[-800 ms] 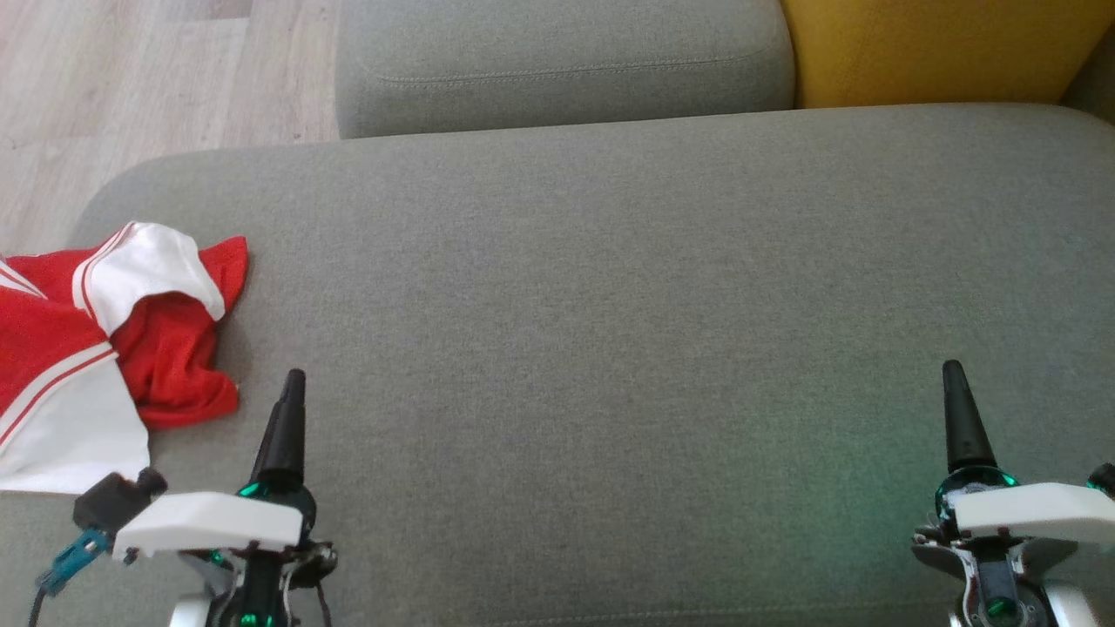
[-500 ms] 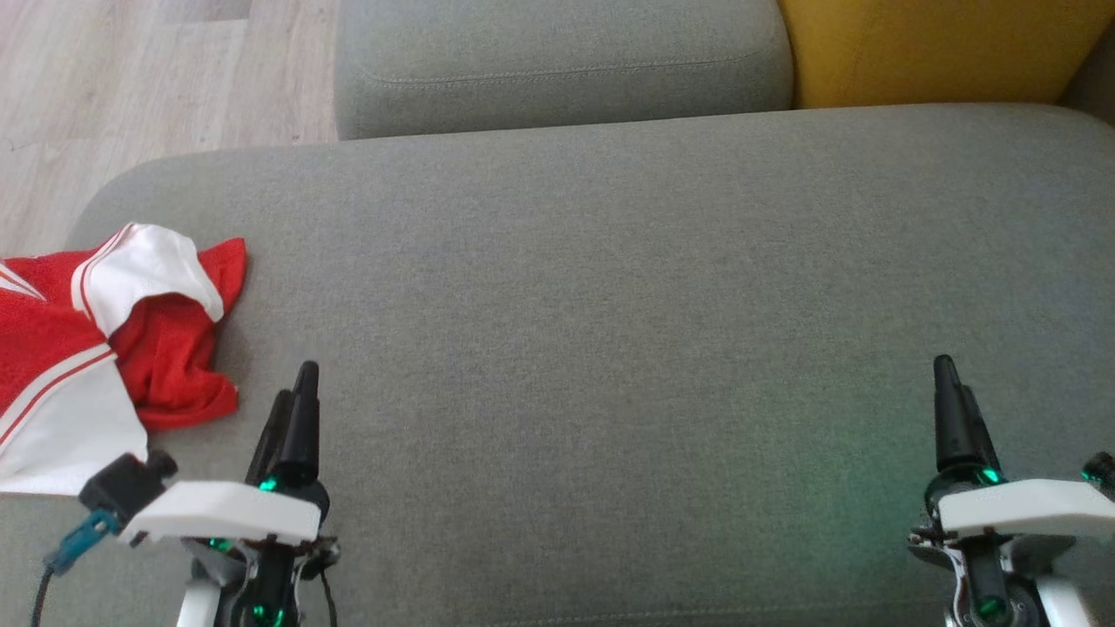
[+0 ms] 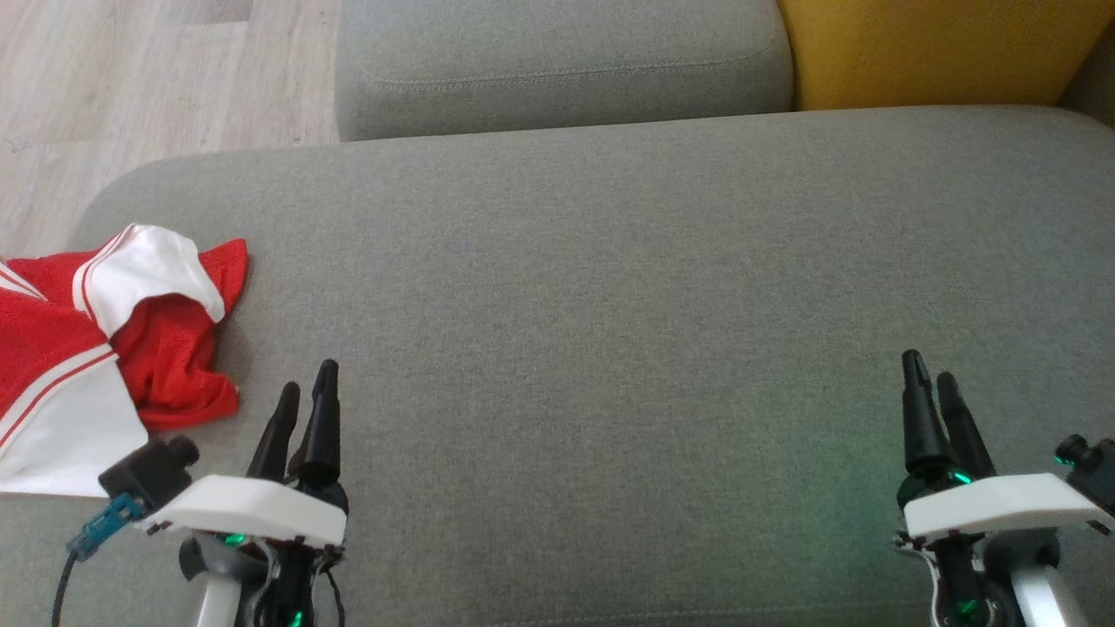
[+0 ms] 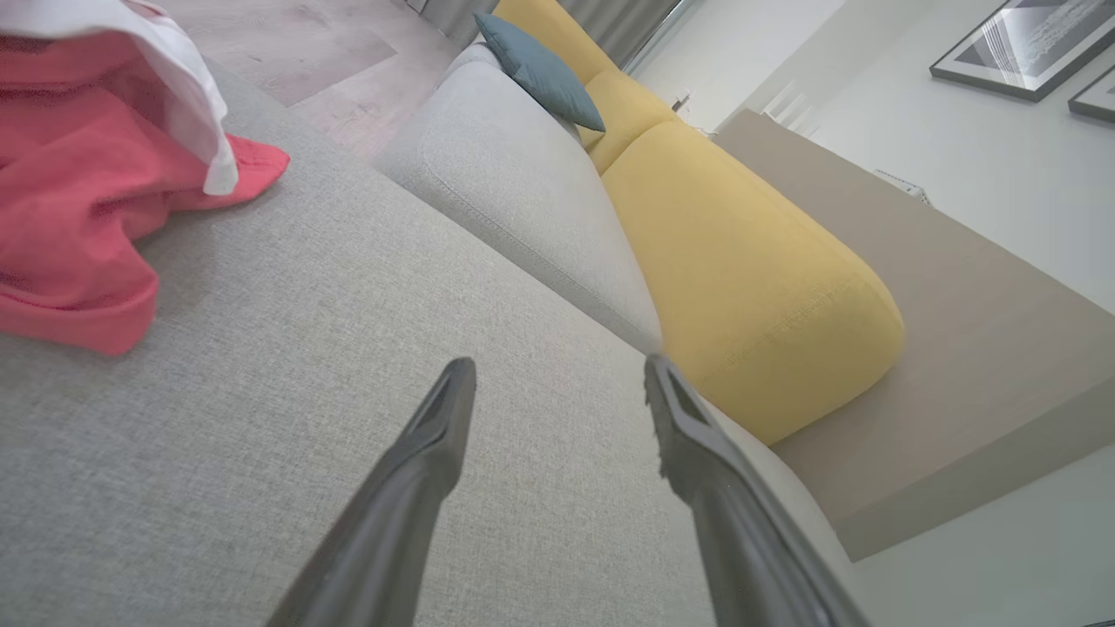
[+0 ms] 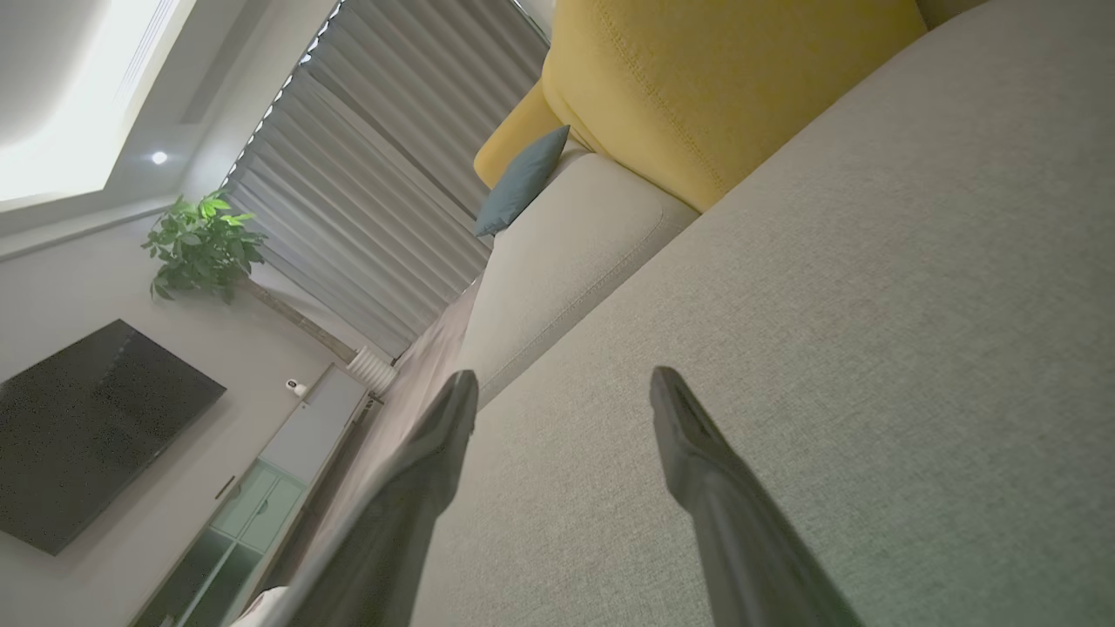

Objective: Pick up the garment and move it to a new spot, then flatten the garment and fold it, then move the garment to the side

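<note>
Both wrists have twisted & drifted inward: left gripper [image 3: 308,377] & right gripper [image 3: 929,367] now show spread, empty jaws. Garment [image 3: 165,357] lies crumpled at left end of seat cushion [image 3: 610,287], near left gripper; pickup not yet begun.

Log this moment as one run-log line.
stage: garment not yet picked up | garment: crumpled on grey sofa seat, robot's left | left gripper: open, empty, near garment, not touching | right gripper: open, empty
</note>
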